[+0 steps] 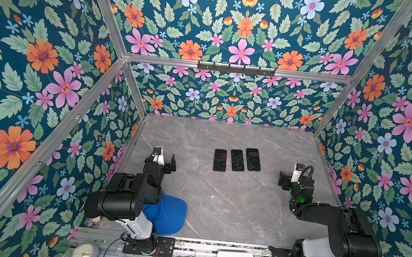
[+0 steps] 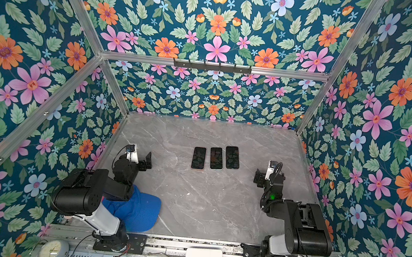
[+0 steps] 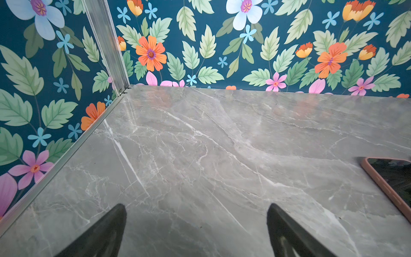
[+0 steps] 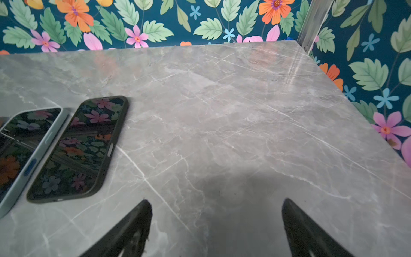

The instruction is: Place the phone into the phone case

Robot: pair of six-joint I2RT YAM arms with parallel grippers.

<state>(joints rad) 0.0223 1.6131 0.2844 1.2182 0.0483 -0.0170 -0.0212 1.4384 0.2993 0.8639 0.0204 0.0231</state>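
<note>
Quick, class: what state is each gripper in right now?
Left gripper: open, holding nothing.
Right gripper: open, holding nothing.

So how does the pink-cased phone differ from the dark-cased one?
The pink-cased phone has a pink rim; the dark-cased phone a dark one. The pink-cased phone lies nearer the left pincer, the dark-cased one nearer the right pincer and slightly farther back. Both lie flat, screen up, untouched.
</note>
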